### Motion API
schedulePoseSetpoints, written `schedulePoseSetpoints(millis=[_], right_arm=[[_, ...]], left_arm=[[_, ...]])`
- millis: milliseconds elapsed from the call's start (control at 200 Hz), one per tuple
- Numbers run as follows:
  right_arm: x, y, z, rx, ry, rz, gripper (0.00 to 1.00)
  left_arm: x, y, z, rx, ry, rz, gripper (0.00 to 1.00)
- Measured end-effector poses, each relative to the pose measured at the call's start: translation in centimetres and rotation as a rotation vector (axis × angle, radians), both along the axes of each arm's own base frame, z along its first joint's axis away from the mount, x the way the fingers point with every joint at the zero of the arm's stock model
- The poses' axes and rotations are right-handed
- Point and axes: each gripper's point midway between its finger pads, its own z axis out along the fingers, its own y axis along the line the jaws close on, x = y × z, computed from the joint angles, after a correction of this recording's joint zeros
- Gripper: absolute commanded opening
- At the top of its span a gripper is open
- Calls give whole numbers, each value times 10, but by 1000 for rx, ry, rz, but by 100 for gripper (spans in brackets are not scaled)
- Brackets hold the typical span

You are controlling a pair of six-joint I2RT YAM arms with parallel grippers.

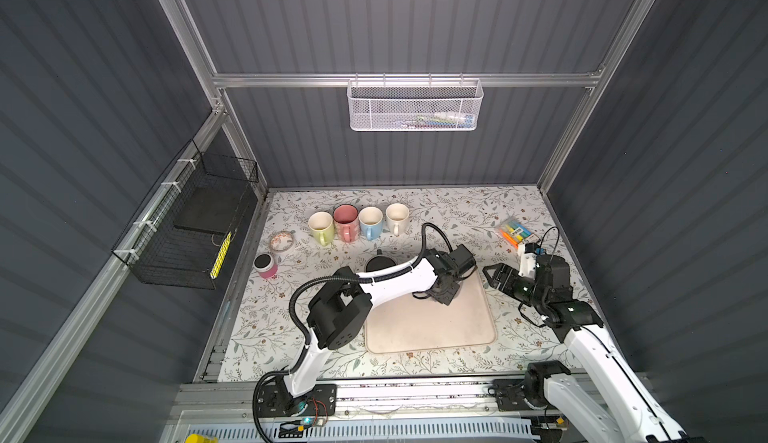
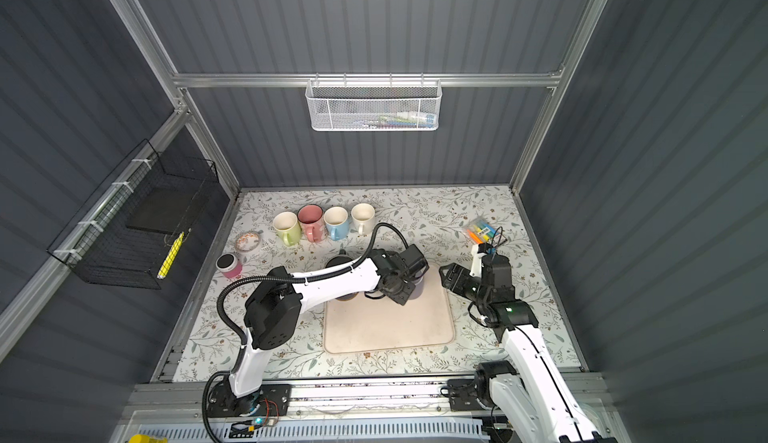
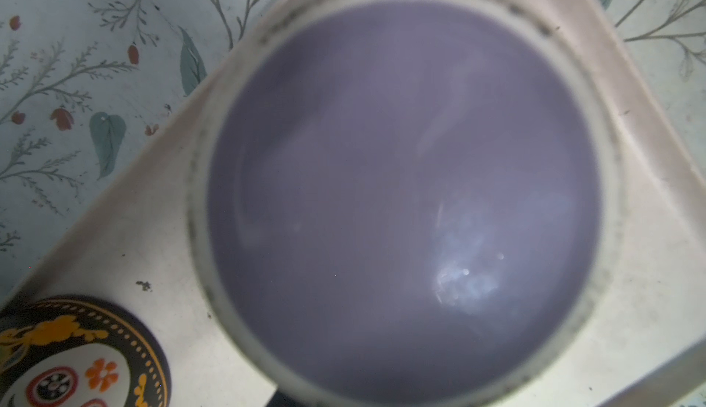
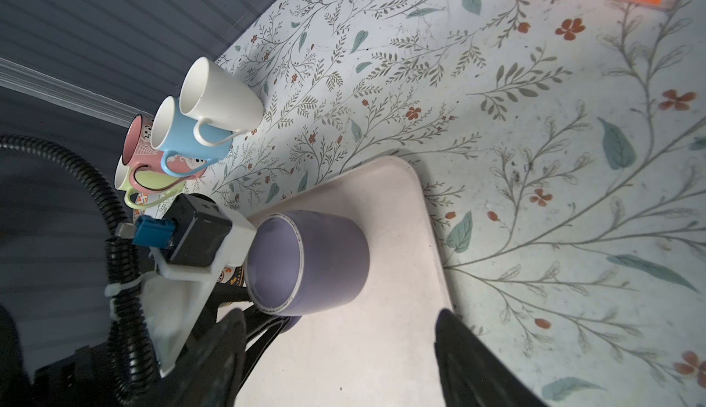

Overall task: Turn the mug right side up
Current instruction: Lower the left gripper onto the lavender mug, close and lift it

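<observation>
A purple mug stands upside down on the far corner of the beige mat. Its white-ringed base faces up and fills the left wrist view. In a top view only a sliver of the mug shows beside the left gripper, which reaches down at its side. In the right wrist view the left gripper's thin fingers sit close together at the mug's handle; contact is hidden. The right gripper hovers open just right of the mat, pointing at the mug, with nothing between its fingers.
A black patterned cup stands by the mat's far left corner. Several upright mugs line the back. A pink jar and small dish sit at the left. A marker pack lies at the far right.
</observation>
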Motion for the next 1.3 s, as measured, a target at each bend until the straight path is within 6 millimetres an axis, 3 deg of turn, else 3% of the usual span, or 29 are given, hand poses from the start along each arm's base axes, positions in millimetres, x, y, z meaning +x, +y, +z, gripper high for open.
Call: schedulePoseSetpoints(millis=[145,230,780,1056,1301], right_arm=[[0,0,0,2,0,2,78],[0,1,0,4,0,3,78],[-3,5,12,32,-43,30,78],[-10,17,27,87,-116,85,78],[-19,29,50,177,-238,147,78]], left_arm=[[0,-1,-1,-4,4,-3,15],[1,-1,-1,-4,2,0,0],[0,0,4,-22,-7,-1,0],[5,8,50,-118,-57,2,0],[15,28,86,-234,-83,38,0]])
